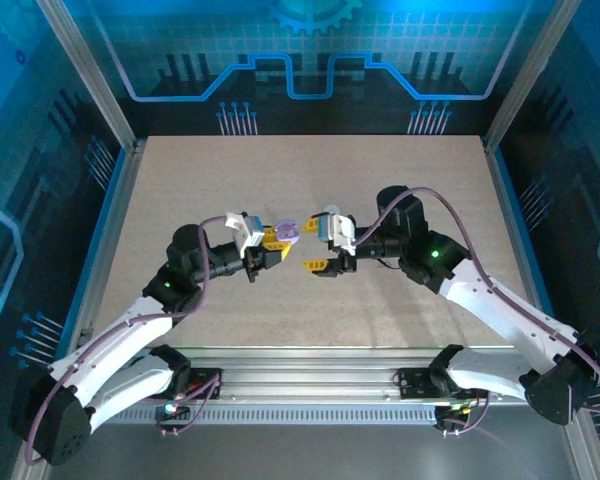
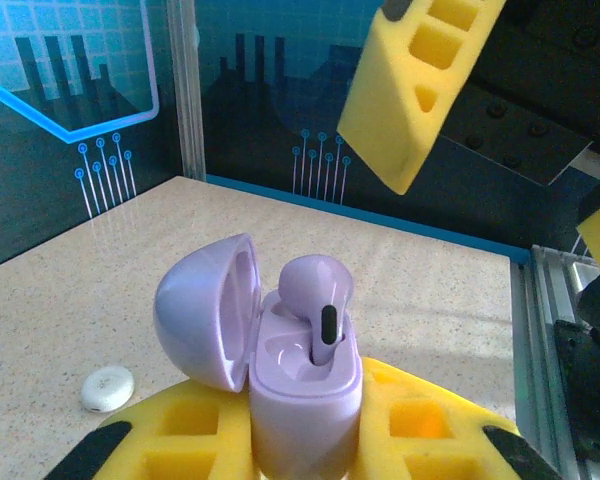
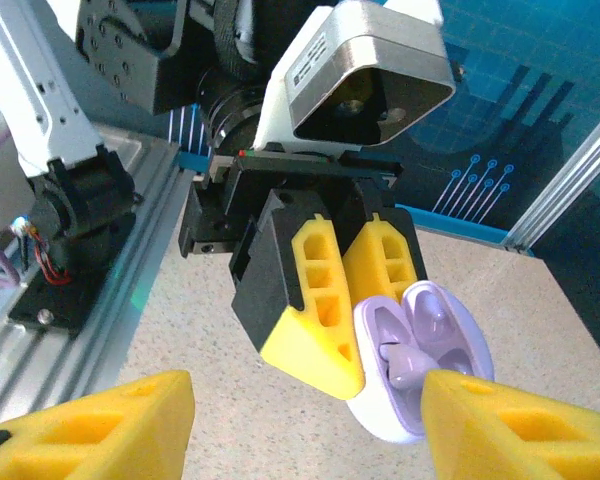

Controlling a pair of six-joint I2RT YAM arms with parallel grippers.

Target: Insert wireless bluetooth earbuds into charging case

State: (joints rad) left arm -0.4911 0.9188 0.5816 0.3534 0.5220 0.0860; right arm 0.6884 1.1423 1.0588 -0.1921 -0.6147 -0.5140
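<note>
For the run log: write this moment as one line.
left gripper: shut on charging case | lid: open | lavender earbud: stem in case | right gripper: open, empty

No word, brand or number can be read. A small printed label [image 3: 313, 68] stands on the side of the white camera housing [image 3: 370, 75], at twelve o'clock in the right wrist view, but its lines are too fine to read. The back wall's gear emblem [image 1: 315, 10] bears no lettering.

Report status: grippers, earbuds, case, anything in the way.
Left gripper shut on open lavender case. Right gripper open, empty, close by. Lavender earbud standing in one slot, other slot empty. White round piece on table, nothing blocking.
</note>
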